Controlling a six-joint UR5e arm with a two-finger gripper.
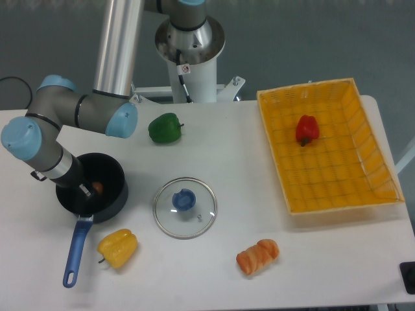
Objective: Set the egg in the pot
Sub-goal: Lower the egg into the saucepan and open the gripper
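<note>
The dark pot (115, 194) stands at the table's left, its blue handle (75, 251) pointing toward the front edge. The small brown-orange egg (97, 187) shows inside the pot, low against the dark bottom. My gripper (89, 188) reaches down into the pot right at the egg. One fingertip (83, 190) shows just left of the egg and close against it. The wrist hides the rest of the fingers, so whether they still grip the egg is unclear.
A glass lid with a blue knob (185, 207) lies right of the pot. A yellow pepper (117, 247) sits by the handle, a green pepper (165, 128) behind, a croissant (257, 256) near the front. An orange basket (376, 146) with a red pepper (307, 129) stands at the right.
</note>
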